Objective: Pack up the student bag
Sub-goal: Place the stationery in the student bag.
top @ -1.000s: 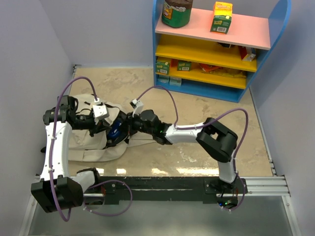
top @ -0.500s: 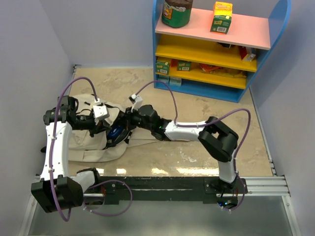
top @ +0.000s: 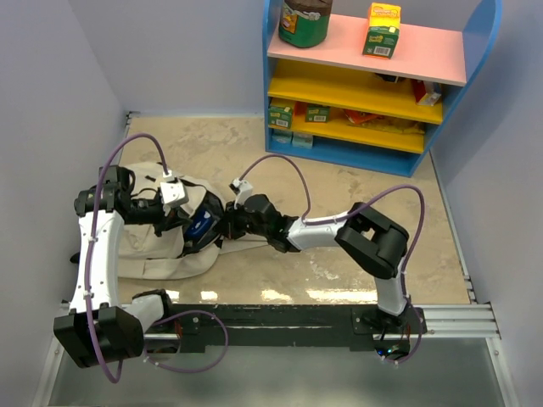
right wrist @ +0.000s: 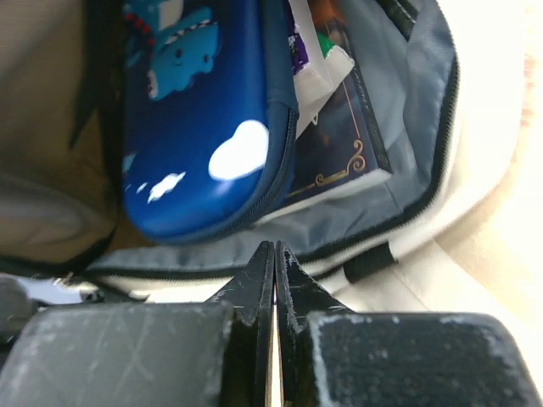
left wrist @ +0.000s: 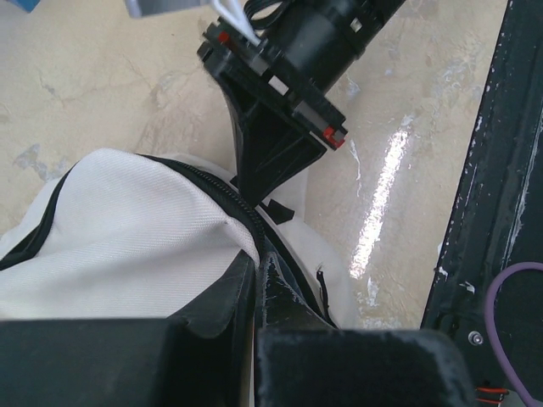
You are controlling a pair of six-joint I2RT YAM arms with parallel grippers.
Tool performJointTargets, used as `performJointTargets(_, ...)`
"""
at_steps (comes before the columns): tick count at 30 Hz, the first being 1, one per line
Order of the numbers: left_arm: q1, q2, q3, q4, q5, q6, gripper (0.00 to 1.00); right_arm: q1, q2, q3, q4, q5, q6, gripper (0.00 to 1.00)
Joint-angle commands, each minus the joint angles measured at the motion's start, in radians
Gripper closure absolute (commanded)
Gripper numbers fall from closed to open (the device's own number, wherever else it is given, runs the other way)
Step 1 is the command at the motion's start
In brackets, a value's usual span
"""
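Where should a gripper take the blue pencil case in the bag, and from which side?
The blue pencil case lies lengthwise in the student bag, a dark book along one edge. So probably grip its rounded end nearest the open zip, coming in through the mouth.

The left arm (top: 92, 246) and the right arm (top: 318, 232) are built alike, with glossy white links between boxy black joint housings. A purple cable (top: 127, 140) loops off each arm. The right arm's cable ends in a small white connector (top: 240, 182) at 12 o'clock of the wrist. The left gripper (left wrist: 257, 273) has matte black, wedge-tipped fingers. The right gripper (right wrist: 274, 254) has black fingers scuffed with fine scratches. In the left wrist view its black body carries small red marks (left wrist: 327, 132) at 5 o'clock.
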Motion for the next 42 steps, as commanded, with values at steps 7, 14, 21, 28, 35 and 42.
performJointTargets(7,-0.013,-0.043,0.016,-0.020,0.064,0.011,0.98,0.003,0.162,0.336,-0.015,-0.021,0.004,1.00)
performJointTargets(14,-0.013,-0.054,-0.002,-0.020,0.070,0.020,0.98,0.003,0.201,0.401,0.002,-0.001,0.025,1.00)
performJointTargets(21,-0.013,-0.058,-0.021,-0.020,0.073,0.040,0.98,0.004,0.028,0.129,0.118,0.079,0.013,0.95)
performJointTargets(28,-0.015,-0.046,-0.032,-0.020,0.084,0.051,0.98,0.003,-0.129,-0.060,0.169,0.132,-0.015,0.87)
performJointTargets(35,-0.021,-0.039,-0.038,-0.020,0.083,0.043,0.95,0.004,-0.123,-0.114,0.199,0.102,-0.009,0.96)
performJointTargets(42,-0.058,-0.012,-0.072,0.065,0.032,-0.029,0.52,0.102,-0.232,-0.153,0.126,0.194,-0.188,0.72)
